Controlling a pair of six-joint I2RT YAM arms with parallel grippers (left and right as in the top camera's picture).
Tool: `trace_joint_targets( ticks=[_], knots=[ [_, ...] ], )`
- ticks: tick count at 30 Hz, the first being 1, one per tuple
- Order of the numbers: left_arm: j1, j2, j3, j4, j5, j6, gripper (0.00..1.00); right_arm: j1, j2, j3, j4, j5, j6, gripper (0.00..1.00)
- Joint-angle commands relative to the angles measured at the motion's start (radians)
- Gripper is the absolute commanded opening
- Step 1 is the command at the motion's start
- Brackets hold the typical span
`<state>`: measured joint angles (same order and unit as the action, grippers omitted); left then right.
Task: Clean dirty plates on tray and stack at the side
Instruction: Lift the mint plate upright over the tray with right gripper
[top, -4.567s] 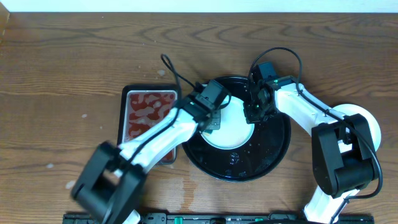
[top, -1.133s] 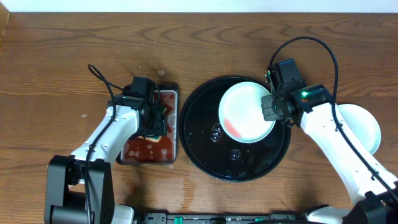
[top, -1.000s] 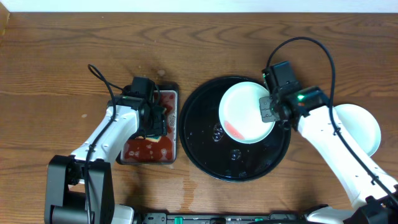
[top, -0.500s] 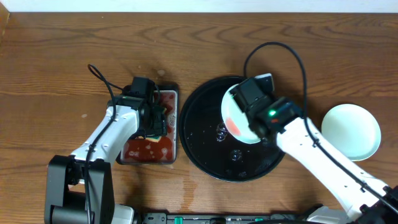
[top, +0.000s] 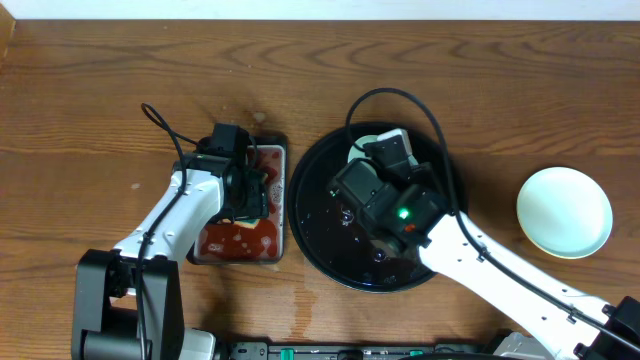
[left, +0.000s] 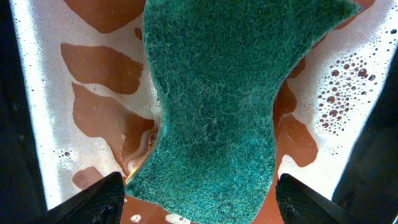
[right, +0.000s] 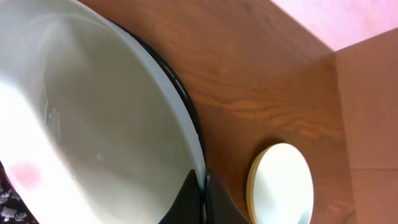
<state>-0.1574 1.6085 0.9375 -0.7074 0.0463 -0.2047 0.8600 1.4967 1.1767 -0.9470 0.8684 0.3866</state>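
My right gripper (right: 203, 190) is shut on the rim of a pale mint plate (right: 93, 124) with a red smear at its lower left. It holds the plate tilted over the back of the black tray (top: 315, 235); in the overhead view only a sliver of this plate (top: 366, 138) shows beside the gripper (top: 380, 152). Two plates are stacked on the table at the right (top: 564, 211), mint on top and yellow beneath (right: 280, 183). My left gripper (left: 199, 196) holds a green sponge (left: 211, 106) between its fingers, over red liquid.
The small metal tray (top: 212, 248) of red liquid and foam stands left of the black tray, with my left arm (top: 180, 215) over it. My right arm (top: 480, 260) lies across the black tray's front right. The black tray's rim (right: 186, 109) shows behind the plate.
My right arm has risen over the black tray with the plate, which has tipped from nearly flat to steeply tilted. The stack at the right is now uncovered. The left arm has moved left.
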Motion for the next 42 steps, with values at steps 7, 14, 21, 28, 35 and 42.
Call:
trace_joint_targets(
  ticks=[7, 14, 21, 28, 35, 42],
  knots=[
    [0.004, 0.004, -0.046, 0.03, -0.005, 0.009, 0.79, 0.055, -0.021, 0.0, 0.0, 0.18, 0.026, 0.01],
    [0.004, 0.004, -0.05, 0.035, -0.005, 0.009, 0.79, 0.073, -0.021, 0.0, 0.001, 0.283, 0.026, 0.01],
    [0.004, 0.004, -0.051, 0.035, -0.005, 0.009, 0.79, 0.075, -0.021, 0.0, 0.001, 0.318, 0.025, 0.01],
    [0.004, 0.004, -0.051, 0.035, -0.005, 0.009, 0.79, 0.075, -0.021, 0.0, 0.001, 0.368, 0.025, 0.01],
    [0.004, 0.004, -0.051, 0.035, -0.005, 0.009, 0.79, 0.075, -0.021, 0.0, 0.004, 0.393, 0.025, 0.01],
    [0.004, 0.004, -0.05, 0.035, -0.005, 0.009, 0.79, 0.075, -0.021, 0.0, 0.005, 0.415, 0.025, 0.01]
  ],
)
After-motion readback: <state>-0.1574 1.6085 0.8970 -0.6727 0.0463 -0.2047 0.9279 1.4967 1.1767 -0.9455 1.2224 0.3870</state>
